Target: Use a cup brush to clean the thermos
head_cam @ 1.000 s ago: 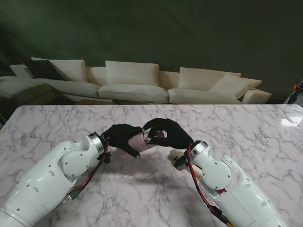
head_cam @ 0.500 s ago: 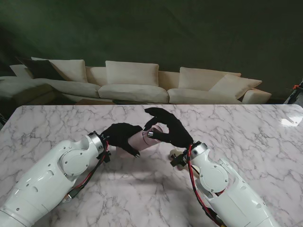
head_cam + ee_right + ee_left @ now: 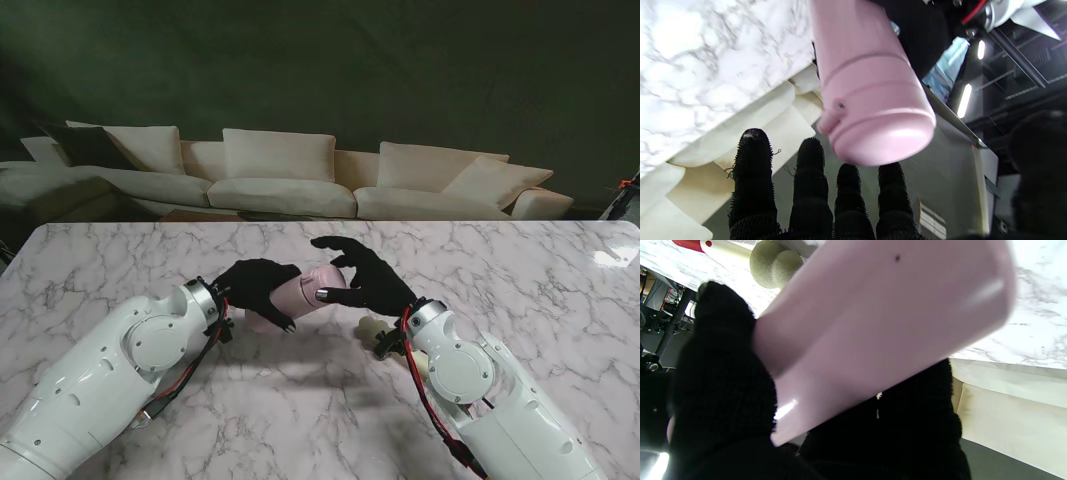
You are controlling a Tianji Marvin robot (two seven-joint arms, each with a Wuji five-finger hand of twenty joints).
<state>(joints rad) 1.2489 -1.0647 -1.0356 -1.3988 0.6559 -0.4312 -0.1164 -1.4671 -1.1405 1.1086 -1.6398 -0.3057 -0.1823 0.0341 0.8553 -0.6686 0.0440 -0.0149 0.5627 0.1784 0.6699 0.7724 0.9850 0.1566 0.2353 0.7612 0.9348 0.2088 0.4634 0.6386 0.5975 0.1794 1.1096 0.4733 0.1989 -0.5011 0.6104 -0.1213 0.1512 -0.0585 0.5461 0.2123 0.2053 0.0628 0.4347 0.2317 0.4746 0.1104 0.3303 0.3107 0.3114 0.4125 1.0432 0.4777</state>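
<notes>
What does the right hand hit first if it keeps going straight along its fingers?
Most likely the lid end of the pink thermos. The right hand is open with its fingers pointing just past the cap, which the left hand holds up. Depth is unclear; it may brush by.

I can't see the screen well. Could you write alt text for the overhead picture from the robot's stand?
Two white robot arms meet over a white marble table, the black-gloved left hand gripping a pink cylindrical thermos held on its side. The black-gloved right hand is open beside the thermos's capped end, fingers spread. A cream sofa stands behind the table.
</notes>
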